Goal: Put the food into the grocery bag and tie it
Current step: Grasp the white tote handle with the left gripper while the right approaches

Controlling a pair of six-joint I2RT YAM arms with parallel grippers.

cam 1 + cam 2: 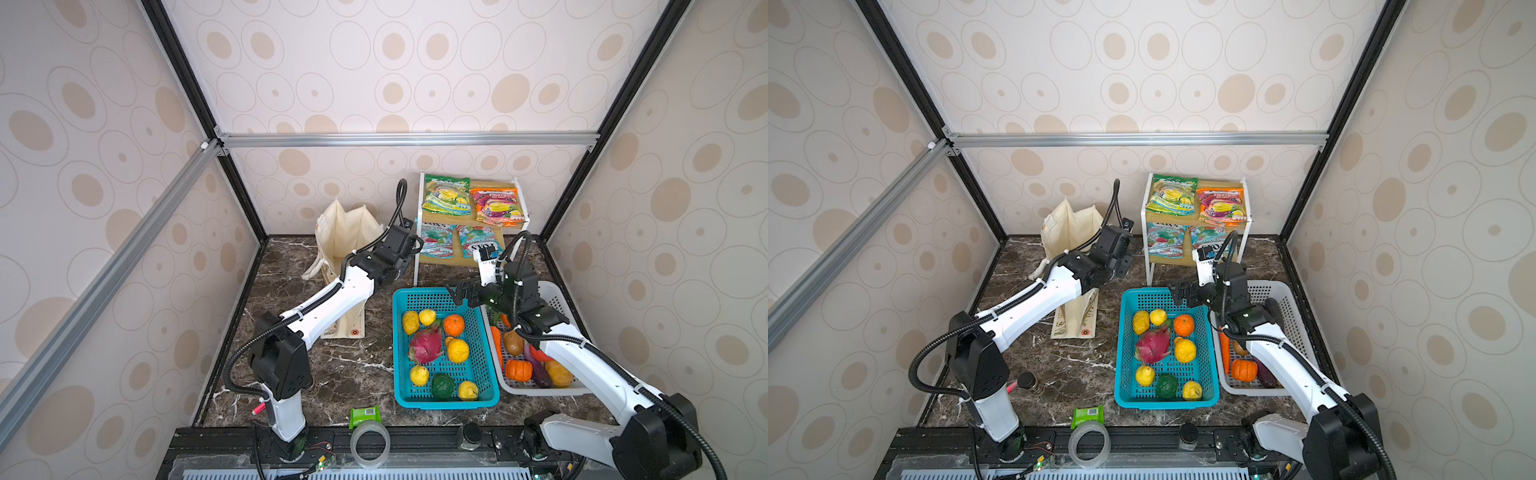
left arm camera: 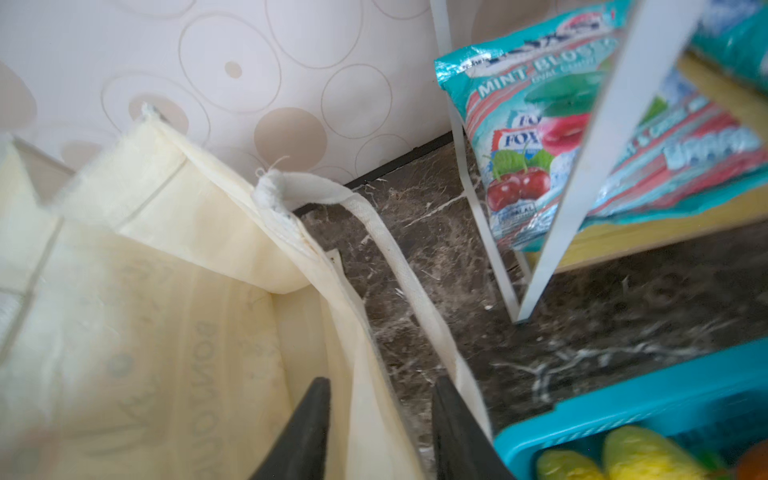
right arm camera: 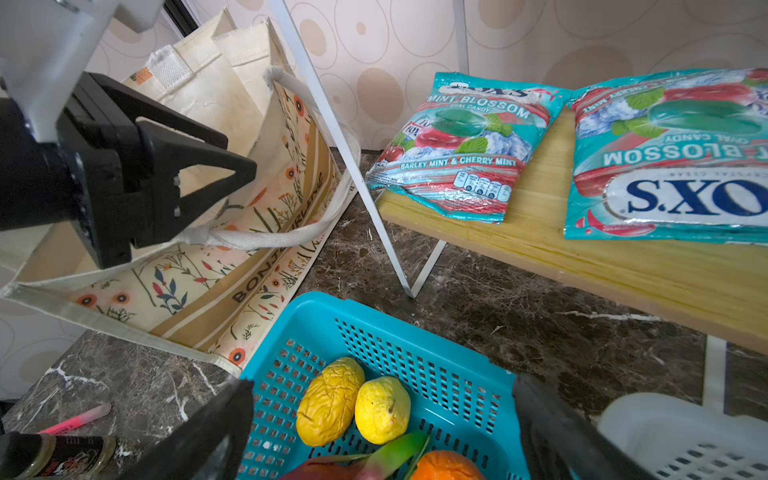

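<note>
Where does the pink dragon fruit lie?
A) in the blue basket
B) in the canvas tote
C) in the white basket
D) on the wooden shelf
A: in both top views the dragon fruit lies inside the blue basket.

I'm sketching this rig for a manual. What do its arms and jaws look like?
The left arm and right arm share white link shells, black joint housings and black ribbed cable hoses held by white ties. The left gripper and right gripper have black, tapered triangular jaws.
</note>
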